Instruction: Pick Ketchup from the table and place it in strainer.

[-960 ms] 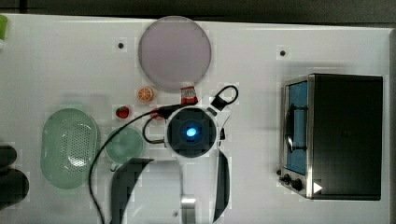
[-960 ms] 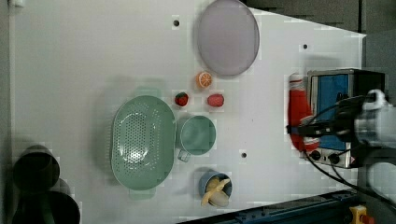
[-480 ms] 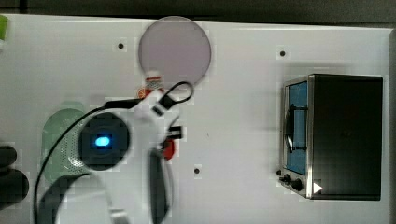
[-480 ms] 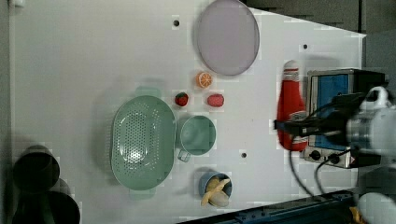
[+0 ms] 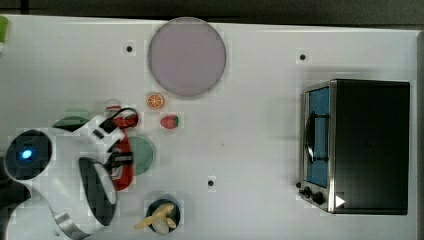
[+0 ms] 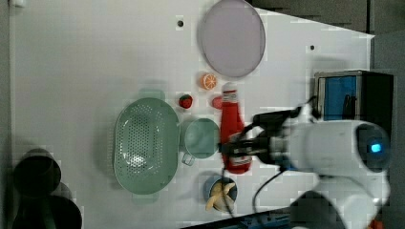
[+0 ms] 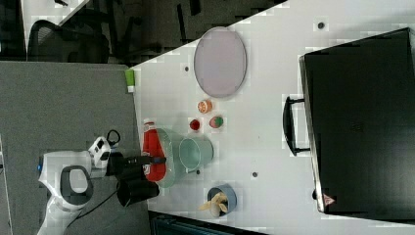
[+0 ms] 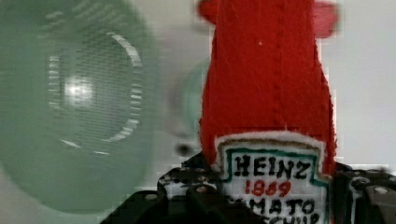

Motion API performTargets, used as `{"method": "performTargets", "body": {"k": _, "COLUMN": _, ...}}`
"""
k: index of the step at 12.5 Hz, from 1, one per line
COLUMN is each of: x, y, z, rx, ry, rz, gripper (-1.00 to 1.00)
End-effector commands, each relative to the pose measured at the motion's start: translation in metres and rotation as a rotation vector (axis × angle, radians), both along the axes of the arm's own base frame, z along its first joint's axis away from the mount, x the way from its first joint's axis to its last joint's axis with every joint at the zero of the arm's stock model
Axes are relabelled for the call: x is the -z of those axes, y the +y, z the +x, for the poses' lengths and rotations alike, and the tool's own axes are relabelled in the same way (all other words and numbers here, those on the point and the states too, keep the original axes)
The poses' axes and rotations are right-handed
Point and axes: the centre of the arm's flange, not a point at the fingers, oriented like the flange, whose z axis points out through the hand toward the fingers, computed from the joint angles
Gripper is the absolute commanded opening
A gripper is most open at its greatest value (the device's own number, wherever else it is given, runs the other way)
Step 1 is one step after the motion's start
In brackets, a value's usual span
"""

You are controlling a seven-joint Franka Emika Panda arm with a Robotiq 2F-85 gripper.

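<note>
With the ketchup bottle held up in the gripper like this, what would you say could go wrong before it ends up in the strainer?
1. The gripper holds the ketchup bottle only near its label end, so the long neck sticks out and might swing or slip.
2. The green mug stands right beside the strainer; a release too early could drop the bottle onto it.
3. The strawberries lie close by and could get knocked if the bottle comes down low.

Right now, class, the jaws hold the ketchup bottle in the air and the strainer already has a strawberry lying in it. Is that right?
Not quite. The gripper does hold the ketchup bottle, but the strainer is empty, as the left view shows. The strawberry lies on the table beside it.
</note>
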Motion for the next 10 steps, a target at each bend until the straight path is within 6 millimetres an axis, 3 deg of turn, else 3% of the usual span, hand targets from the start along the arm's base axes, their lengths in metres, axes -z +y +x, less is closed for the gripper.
{"method": "performTargets", "body": {"k": 1, "x": -0.014, "y": 0.056, "z": -0.007, "rx": 0.122, "ry": -0.083, "rz": 0.089, "gripper": 0.20}}
{"method": "performTargets", "body": {"k": 5, "x": 0.029, "y": 0.102, "z": -0.030, "rx": 0.214, "ry": -0.021, "rz": 0.155, "gripper": 0.20}}
{"method": "performTargets", "body": {"k": 10, "x": 0.078, "y": 0.123, "z": -0.035, "rx": 0.249, "ry": 0.014, "rz": 0.225, "gripper": 0.26}}
